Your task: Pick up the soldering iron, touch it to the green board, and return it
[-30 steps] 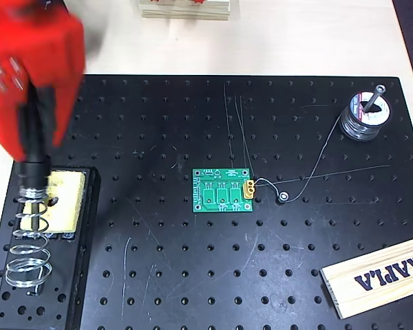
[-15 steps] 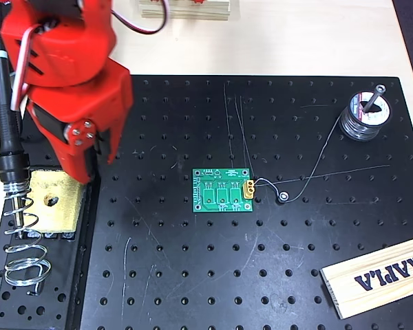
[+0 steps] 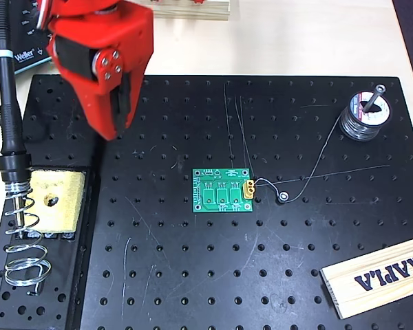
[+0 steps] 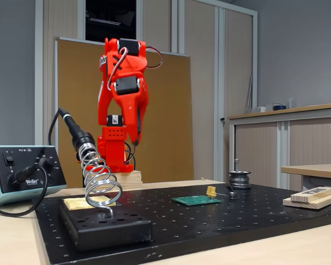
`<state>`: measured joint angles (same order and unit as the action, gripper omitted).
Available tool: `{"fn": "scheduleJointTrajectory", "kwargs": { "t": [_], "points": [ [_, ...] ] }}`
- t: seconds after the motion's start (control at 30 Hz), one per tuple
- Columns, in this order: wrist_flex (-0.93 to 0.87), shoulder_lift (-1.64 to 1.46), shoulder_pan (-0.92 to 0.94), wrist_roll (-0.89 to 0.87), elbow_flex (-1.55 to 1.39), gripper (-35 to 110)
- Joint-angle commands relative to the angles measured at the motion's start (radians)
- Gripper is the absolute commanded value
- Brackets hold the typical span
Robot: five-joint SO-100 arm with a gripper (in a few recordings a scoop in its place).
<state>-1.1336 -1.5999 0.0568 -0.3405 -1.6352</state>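
Soldering iron rests in its coiled wire stand at the black plate's left edge, long axis running along that edge, tip pointing down into the coil, cord end away. The red gripper hangs clear above, empty; its jaws are shut. Judged from this, the iron is back in place. The green board lies mid-plate, untouched.

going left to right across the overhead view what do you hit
soldering iron in the coiled stand → yellow sponge → red tool → green board → solder spool → wooden block
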Motion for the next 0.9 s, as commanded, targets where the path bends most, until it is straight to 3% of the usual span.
{"fn": "scheduleJointTrajectory", "kwargs": {
  "t": [0.0, 0.43, 0.87],
  "points": [
    [0.018, -0.155, -0.008, -0.025, -0.127, 0],
    [0.084, -0.641, 0.043, -0.091, -0.621, 0],
    [0.069, -1.089, 0.034, 0.071, -1.025, 0]
  ]
}}
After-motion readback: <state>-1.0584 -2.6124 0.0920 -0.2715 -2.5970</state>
